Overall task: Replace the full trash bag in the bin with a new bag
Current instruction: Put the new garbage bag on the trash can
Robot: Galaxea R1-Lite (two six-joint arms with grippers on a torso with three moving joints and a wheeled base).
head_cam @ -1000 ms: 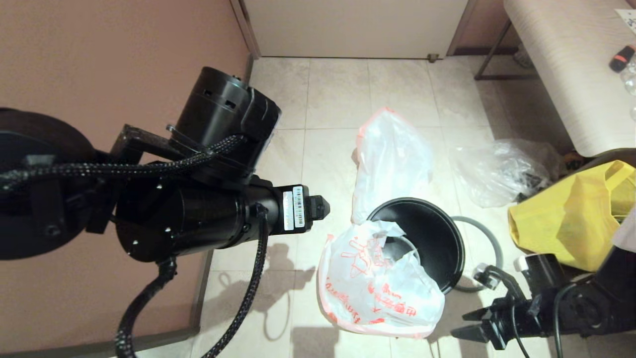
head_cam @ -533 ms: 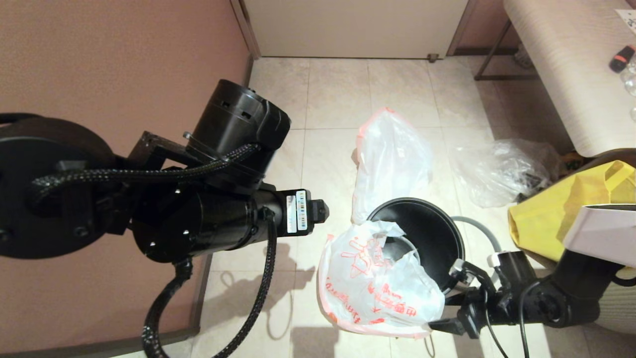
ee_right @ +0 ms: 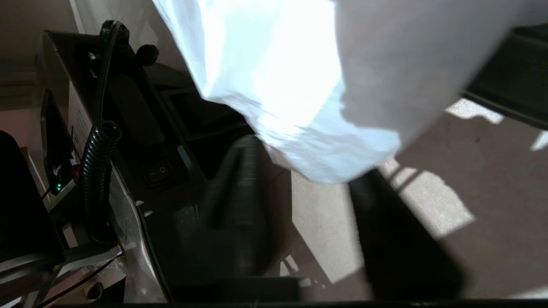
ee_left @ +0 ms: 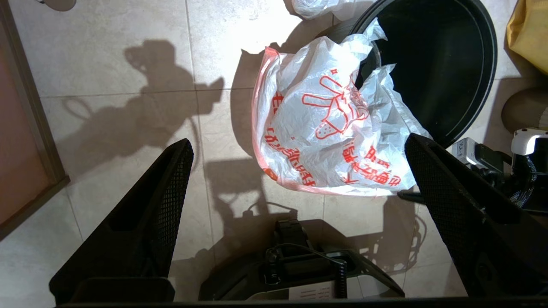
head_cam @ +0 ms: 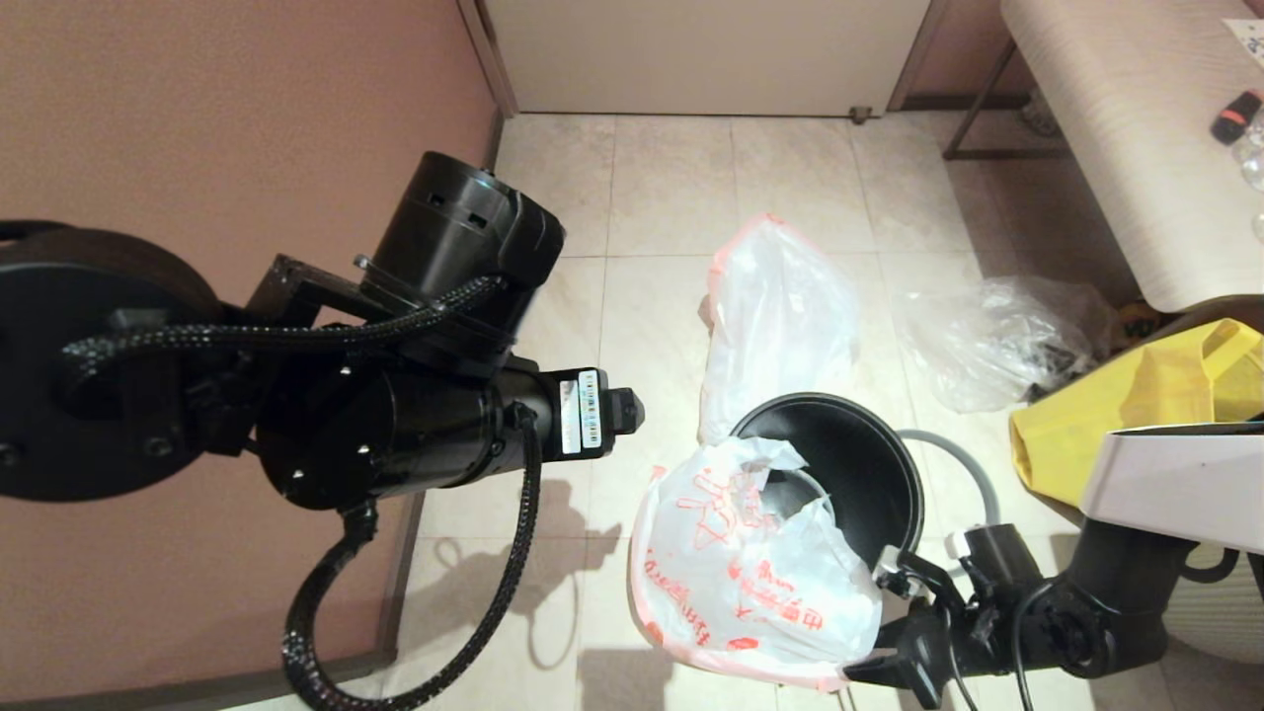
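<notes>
The black bin (head_cam: 859, 464) stands on the tiled floor, with its grey ring (head_cam: 975, 474) lying around its right side. The new bag (head_cam: 750, 578), white with red-orange print, drapes over the bin's near left rim and down to the floor. Behind the bin stands the full trash bag (head_cam: 780, 316), plain and milky-white. My right gripper (head_cam: 874, 652) is low at the new bag's near right corner; its jaws stand apart with the bag's edge (ee_right: 325, 162) at their tips. My left gripper (ee_left: 298, 141) hangs wide open high above the new bag (ee_left: 334, 128) and bin (ee_left: 445, 64).
A clear plastic bag (head_cam: 997, 336) lies on the floor right of the full bag. A yellow tote (head_cam: 1126, 434) sits at the right, in front of a pale table (head_cam: 1136, 128). A brown wall (head_cam: 197, 99) runs along the left. My own base (ee_left: 299, 265) is just below the new bag.
My right gripper has swung left to the new bag's near right corner, and its jaws have narrowed. The left arm has shifted slightly and stays wide open.
</notes>
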